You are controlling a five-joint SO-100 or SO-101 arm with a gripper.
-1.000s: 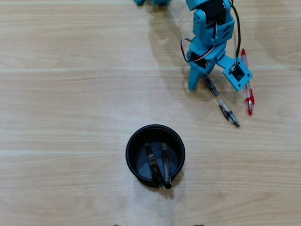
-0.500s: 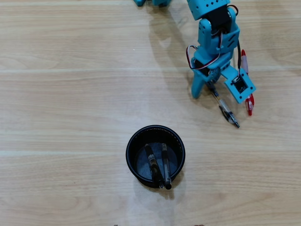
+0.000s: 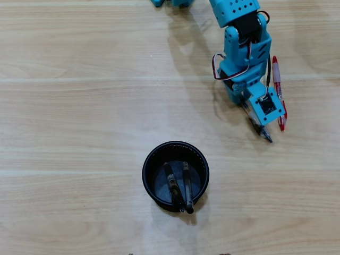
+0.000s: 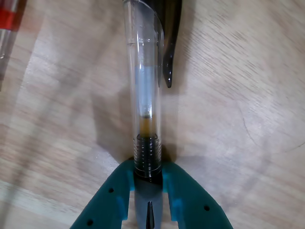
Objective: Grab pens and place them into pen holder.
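Gripper (image 4: pixel 147 183) closed around the lower barrel of the clear pen (image 4: pixel 144 95); in the wrist view both teal fingers (image 4: pixel 114 195) press the ribbed section, one on each side, the pen running straight up the frame with its black clip beside the barrel. The pen appears to lie on the wooden table (image 3: pixel 79 106), or just above it; lift cannot be confirmed. The grip near one end seems meant to let the pen hang or tip into the cup.

Overhead view: the arm (image 3: pixel 241 48) covers most of the clear pen, whose dark end shows past the wrist. The red-and-white pen (image 3: pixel 278 90) lies just beside it, to the right, untouched. The black pen holder (image 3: pixel 146 169) stands well apart, lower in the frame, with two dark pens (image 3: pixel 178 186) leaning against its near rim.

Judgement: two pens in, two remaining; grasp stage on the third.

No brand, label or writing legible on any pen or holder
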